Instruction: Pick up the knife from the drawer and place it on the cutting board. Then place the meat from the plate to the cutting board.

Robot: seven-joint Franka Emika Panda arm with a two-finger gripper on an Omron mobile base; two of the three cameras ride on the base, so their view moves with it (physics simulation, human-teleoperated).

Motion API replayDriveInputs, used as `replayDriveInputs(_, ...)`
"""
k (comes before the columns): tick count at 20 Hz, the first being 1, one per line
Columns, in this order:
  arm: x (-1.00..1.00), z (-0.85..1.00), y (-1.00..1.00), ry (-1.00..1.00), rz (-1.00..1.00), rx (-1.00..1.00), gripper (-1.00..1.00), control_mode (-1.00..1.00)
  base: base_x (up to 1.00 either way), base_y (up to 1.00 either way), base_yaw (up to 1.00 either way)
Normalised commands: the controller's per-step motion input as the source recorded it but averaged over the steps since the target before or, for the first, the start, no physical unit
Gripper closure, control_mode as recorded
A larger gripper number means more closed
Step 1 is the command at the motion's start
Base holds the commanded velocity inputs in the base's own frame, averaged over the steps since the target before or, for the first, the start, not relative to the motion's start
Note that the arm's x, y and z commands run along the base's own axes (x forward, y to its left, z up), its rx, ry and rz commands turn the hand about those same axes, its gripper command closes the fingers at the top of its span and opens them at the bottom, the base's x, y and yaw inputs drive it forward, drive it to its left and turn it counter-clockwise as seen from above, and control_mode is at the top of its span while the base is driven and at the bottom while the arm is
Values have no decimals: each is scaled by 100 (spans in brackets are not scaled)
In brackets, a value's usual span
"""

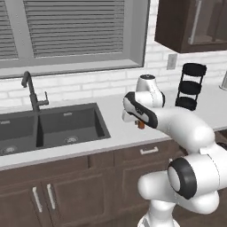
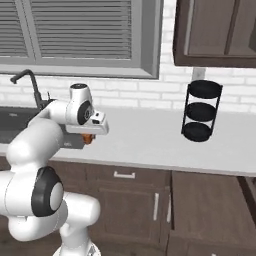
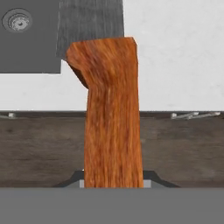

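gripper (image 3: 113,181) clamped on knife (image 3: 111,109) handle | carried above counter (image 2: 150,140) edge beside sink (image 1: 53,126) | likely transit toward board

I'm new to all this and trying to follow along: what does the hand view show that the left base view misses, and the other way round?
The hand view shows the knife close up: its full orange handle rising from between the shut fingers, and the grey blade beyond it. The left base view gives the setting: the window, the faucet, a black tiered rack and the white arm. Both show the sink, the pale counter and the cabinet fronts; from the base the knife is just a small orange speck.
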Motion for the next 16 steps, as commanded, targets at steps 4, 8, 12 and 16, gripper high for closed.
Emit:
replayDriveInputs(4, 0, 0, 0, 0, 0, 0, 100, 100, 10, 86, 33)
replayDriveInputs(8, 0, 0, 0, 0, 0, 0, 100, 100, 21, 86, 23)
replayDriveInputs(12, 0, 0, 0, 0, 0, 0, 100, 100, 30, 80, 5)
replayDriveInputs(16, 0, 0, 0, 0, 0, 0, 100, 100, 37, 75, 0)
